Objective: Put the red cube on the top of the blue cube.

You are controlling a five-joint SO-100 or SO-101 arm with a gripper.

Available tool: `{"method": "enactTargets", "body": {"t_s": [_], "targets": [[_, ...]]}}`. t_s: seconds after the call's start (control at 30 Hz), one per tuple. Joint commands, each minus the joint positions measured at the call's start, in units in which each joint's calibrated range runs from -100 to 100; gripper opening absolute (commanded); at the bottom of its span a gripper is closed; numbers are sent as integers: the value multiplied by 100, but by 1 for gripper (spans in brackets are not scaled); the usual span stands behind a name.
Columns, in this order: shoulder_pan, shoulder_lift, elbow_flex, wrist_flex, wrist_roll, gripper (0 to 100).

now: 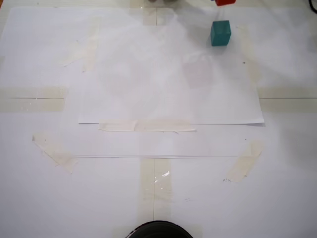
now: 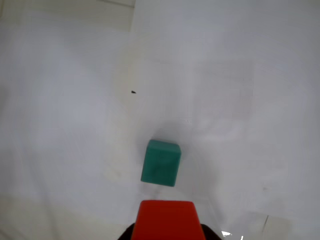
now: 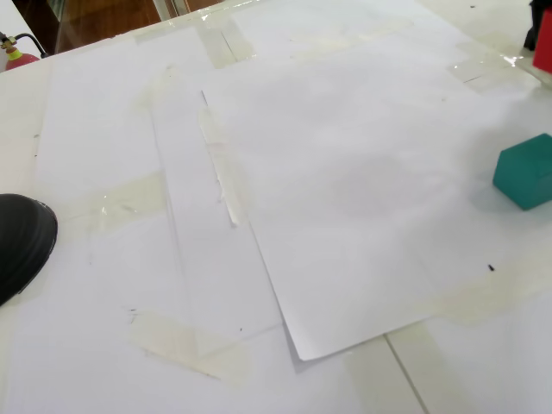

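Note:
The teal blue cube (image 1: 220, 33) sits on white paper near the far right of a fixed view. It also shows in the wrist view (image 2: 160, 163) and at the right edge of the other fixed view (image 3: 526, 171). The red cube (image 2: 167, 220) fills the bottom middle of the wrist view, held in my gripper (image 2: 167, 234), whose dark jaws show at its lower corners. The red cube is just short of the teal cube and seems raised off the paper. Only a sliver of it shows in both fixed views (image 1: 225, 2) (image 3: 543, 47).
White paper sheets (image 1: 168, 84) are taped to the table with pale tape strips (image 1: 146, 126). A black round object (image 1: 158, 231) lies at the near edge, also at the left of the other fixed view (image 3: 21, 241). The table's far edge is at the top left (image 3: 103, 34).

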Motion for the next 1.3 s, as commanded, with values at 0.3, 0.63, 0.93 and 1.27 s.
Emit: {"method": "enactTargets", "body": {"t_s": [0.3,0.63,0.93,1.27], "targets": [[-25,-80,457,-754,-122,9],[66,264,556,-1211,-122,9],[96,444,747,-1553,-127,10],[-17,418,1101,-1806,-215,10]]}}
